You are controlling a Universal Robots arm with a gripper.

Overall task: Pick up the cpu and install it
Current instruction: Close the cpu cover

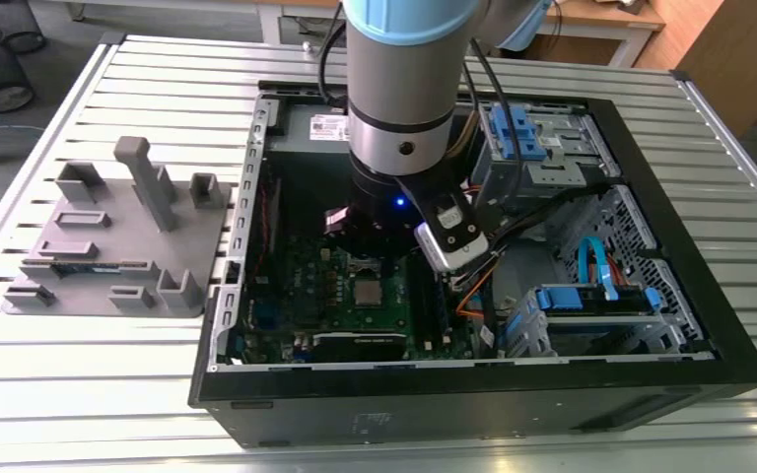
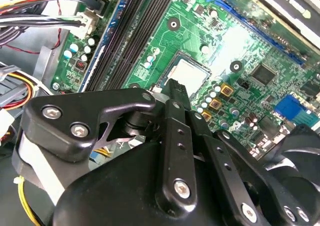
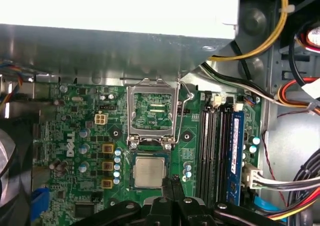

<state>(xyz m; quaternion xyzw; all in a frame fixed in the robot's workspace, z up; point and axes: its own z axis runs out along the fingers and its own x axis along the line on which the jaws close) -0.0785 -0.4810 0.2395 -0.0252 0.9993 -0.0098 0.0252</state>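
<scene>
First wrist view: cpu (image 3: 149, 172) seated on board (image 3: 85, 116) (closed gripper (image 3: 172, 182) beside).

The arm (image 1: 402, 99) is a silvery-grey cylinder under a pale blue cap (image 1: 412, 15); a black ring bands it, with a small dark screw just below; black cables (image 1: 491, 84) run along its 3 o'clock side, another at 9 o'clock; a blue light (image 1: 402, 204) glows on the black wrist; a silver-and-black camera housing (image 1: 451, 236) sits at the wrist's 4 o'clock; the gripper (image 2: 175, 88) is matte black, made of rounded plates and slim linkage bars studded with bright silver screws (image 2: 80, 131).
</scene>
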